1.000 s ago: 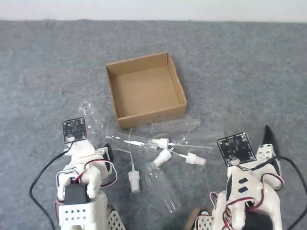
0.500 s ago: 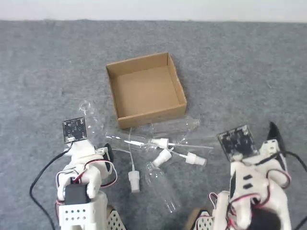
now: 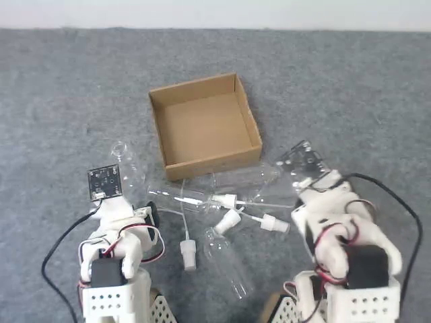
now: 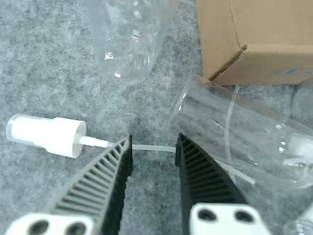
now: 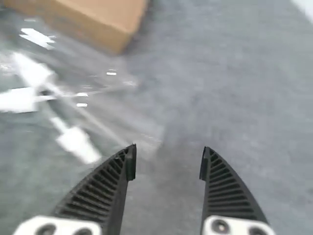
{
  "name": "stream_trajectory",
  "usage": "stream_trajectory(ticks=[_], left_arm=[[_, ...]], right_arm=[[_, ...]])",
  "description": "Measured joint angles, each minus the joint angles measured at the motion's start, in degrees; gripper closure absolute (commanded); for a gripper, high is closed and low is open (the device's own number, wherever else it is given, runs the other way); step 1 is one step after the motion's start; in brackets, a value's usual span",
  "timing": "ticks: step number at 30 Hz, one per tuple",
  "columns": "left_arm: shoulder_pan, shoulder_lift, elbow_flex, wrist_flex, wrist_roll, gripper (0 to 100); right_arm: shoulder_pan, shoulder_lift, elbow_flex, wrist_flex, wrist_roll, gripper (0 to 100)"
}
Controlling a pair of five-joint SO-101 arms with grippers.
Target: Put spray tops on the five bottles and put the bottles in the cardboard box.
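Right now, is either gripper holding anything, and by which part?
Nothing held: left gripper open, tips astride the tube of a spray top; right gripper open.

Cardboard box [image 3: 214, 164] open side up, mid grey surface [image 3: 350, 87], nearer far edge than near. Clear bottles lie on their sides near box's near wall:
- first bottle [image 3: 250, 177] just beside that wall
- second bottle [image 3: 172, 196] left of first
- third bottle [image 3: 128, 165] off box's near left corner
- fourth bottle [image 3: 227, 261] toward near edge

White spray tops [image 3: 188, 254] loose among bottles, thin tubes trailing. Left arm [image 3: 111, 232] at near edge, left side. Right arm [image 3: 340, 232] at near edge, right side, wrist over right end of bottle cluster.
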Motion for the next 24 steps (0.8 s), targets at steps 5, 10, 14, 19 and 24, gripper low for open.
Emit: stream_trajectory(ticks=[5,10,14,19,24], left_arm=[[0.00,0.00,0.00,0.00,0.00,87],[0.00,0.00,0.00,0.00,0.00,87],[0.00,0.00,0.00,0.00,0.00,87],[0.00,0.00,0.00,0.00,0.00,87],[0.00,0.00,0.00,0.00,0.00,87]], right_arm=[[-11.87,0.26,0.00,1.85,-11.08,82.5],[-24.44,0.26,0.00,1.85,-24.88,82.5],[-31.82,0.35,0.00,1.85,-30.24,82.3],[-36.84,0.35,0.00,1.23,-33.85,82.2],[-39.12,0.44,0.00,-0.70,-36.57,82.2]])
